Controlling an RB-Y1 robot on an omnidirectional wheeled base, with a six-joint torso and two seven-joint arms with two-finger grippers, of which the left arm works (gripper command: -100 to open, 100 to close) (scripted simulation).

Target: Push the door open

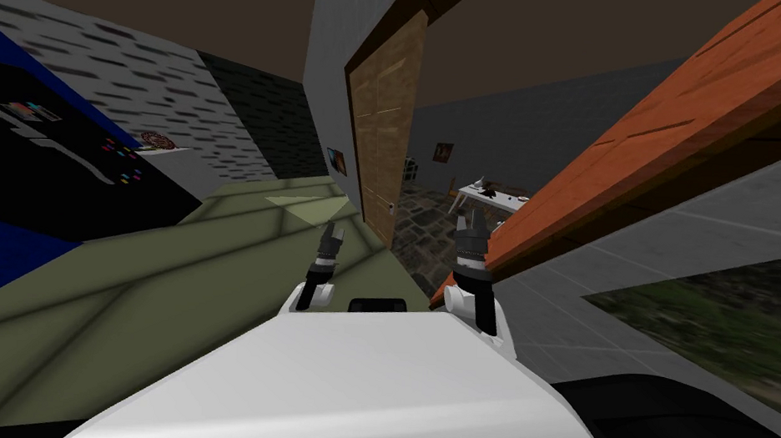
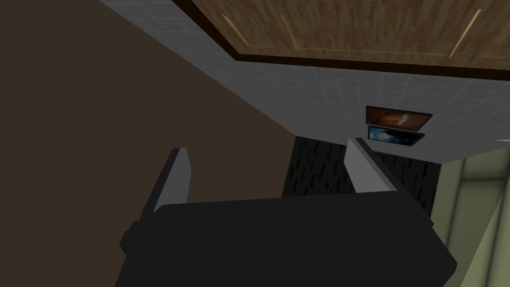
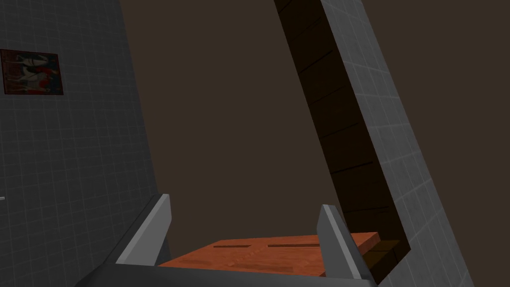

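Observation:
An orange-red wooden door (image 1: 635, 142) slants across the right of the head view, swung away from its dark frame (image 3: 343, 139). My right gripper (image 1: 470, 229) is open and sits right at this door's near edge. In the right wrist view the door's orange panel (image 3: 279, 254) lies low between the spread fingers (image 3: 244, 229); whether they touch it I cannot tell. My left gripper (image 1: 332, 238) is held open over the green floor, nothing between its fingers (image 2: 269, 169).
A second, brown wooden door (image 1: 381, 120) stands in the grey wall straight ahead, with small pictures (image 2: 397, 124) beside it. Past the gap lies a stone floor and a white table (image 1: 492, 197). A dark blue unit (image 1: 40, 169) stands on the left.

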